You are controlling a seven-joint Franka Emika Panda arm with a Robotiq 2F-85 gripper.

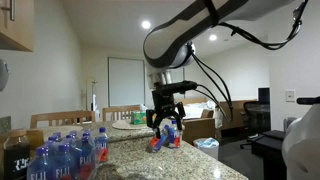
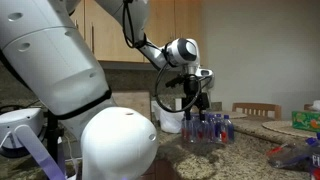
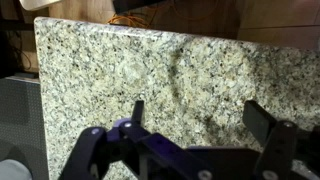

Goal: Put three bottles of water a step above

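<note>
Wrist view: tool (image 3: 195, 110) points straight down, jaws wide, over granite (image 3: 120, 70).

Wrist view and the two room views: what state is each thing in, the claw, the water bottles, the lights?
gripper: open, nothing between its fingers, bare granite under it.
cluster of water bottles: standing upright, blue caps on, untouched.
lone bottle: looks tipped over on the stone below the gripper in an exterior view; not gripped.
ceiling lights: on.
</note>
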